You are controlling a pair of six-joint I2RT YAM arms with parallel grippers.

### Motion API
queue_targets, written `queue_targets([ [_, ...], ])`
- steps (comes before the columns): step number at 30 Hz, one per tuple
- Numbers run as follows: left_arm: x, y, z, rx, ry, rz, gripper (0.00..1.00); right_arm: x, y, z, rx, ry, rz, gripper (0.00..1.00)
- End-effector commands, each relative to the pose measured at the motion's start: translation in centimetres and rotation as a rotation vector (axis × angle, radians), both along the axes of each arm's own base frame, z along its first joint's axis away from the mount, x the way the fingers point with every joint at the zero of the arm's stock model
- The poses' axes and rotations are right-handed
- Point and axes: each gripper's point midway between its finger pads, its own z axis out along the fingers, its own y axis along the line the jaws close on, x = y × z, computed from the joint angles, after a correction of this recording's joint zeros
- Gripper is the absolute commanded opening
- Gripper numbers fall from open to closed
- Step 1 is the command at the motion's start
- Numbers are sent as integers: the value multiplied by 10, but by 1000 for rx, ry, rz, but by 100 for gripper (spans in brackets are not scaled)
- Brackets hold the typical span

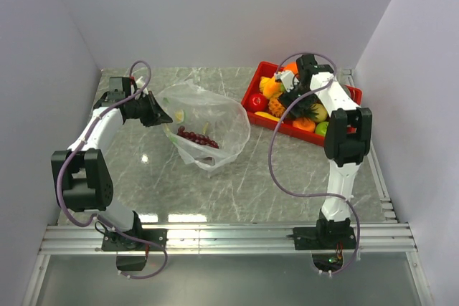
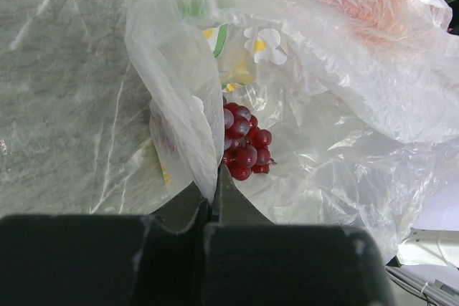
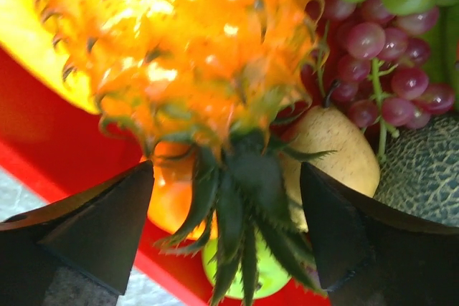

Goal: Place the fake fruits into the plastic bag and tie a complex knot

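Note:
The clear plastic bag lies open on the table, with red grapes inside. My left gripper is shut on the bag's rim at its left side; the left wrist view shows the film pinched between the jaws and the grapes beyond. My right gripper is open over the red tray. Its fingers straddle the green crown of the orange pineapple, without touching it. Purple grapes, a pale pear, an orange and a green fruit lie round it.
The red tray stands at the back right, near the right wall, and holds several fruits, among them a red apple and a netted melon. White walls close in the left, back and right. A metal rail runs along the near edge.

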Motion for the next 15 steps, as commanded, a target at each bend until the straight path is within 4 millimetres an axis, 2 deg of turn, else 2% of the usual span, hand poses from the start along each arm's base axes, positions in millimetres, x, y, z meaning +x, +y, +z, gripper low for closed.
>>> queue_targets([
  [1, 7, -4, 19, -4, -63, -26, 0, 15, -1, -6, -19, -38, 0, 80],
  [3, 6, -4, 19, -3, -61, -26, 0, 15, 0, -6, -19, -41, 3, 73],
  [4, 5, -4, 19, -3, -61, -26, 0, 15, 0, -5, -20, -44, 3, 64],
  [6, 5, -3, 18, 2, -62, -24, 0, 12, 0, 1, -17, -50, 12, 54],
  [7, 5, -4, 19, 1, -65, -25, 0, 11, 0, 4, -12, -51, 13, 42],
  [9, 6, -3, 19, -1, -62, -23, 0, 8, 3, 10, 1, -52, 24, 30],
  [10, 6, -4, 19, -3, -61, -23, 0, 5, 4, 18, 8, -60, 28, 20],
  [12, 6, -4, 19, -3, -62, -23, 0, 1, 4, 29, 9, -76, 34, 12],
  [13, 6, -3, 19, -2, -64, -21, 0, 0, 3, 33, 10, -82, 33, 3],
  [15, 5, -4, 20, 0, -65, -21, 0, -5, 3, 45, 12, -95, 40, 0],
])
